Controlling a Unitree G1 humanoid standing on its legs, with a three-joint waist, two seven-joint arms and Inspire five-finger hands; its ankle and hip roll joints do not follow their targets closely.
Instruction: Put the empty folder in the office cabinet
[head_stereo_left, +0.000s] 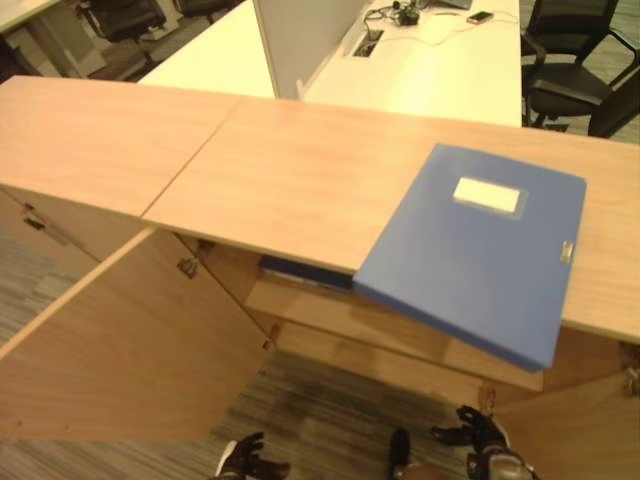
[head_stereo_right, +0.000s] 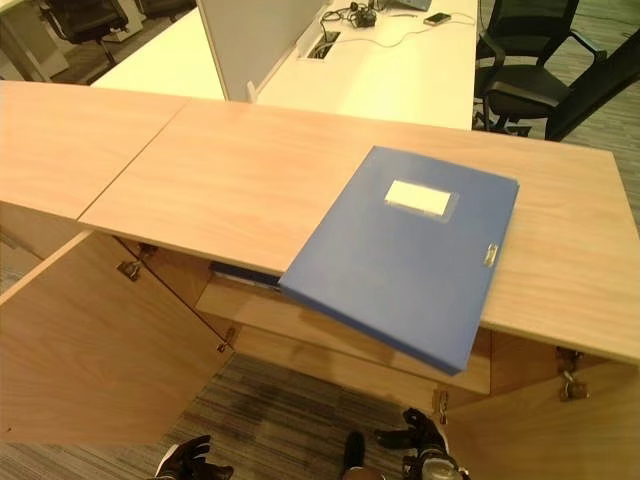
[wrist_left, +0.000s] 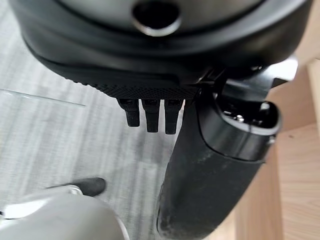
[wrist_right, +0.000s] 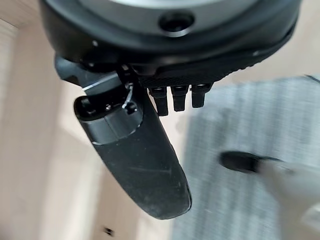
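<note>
I see the blue folder lying flat on the cabinet top, 1 corner jutting past its front edge above the open cabinet door; below that edge my left hand and right hand hang with fingers relaxed, holding nothing.

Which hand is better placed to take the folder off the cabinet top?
Right, probably. The folder overhangs the cabinet top right of centre, almost above the right hand; the left hand hangs further off.
</note>
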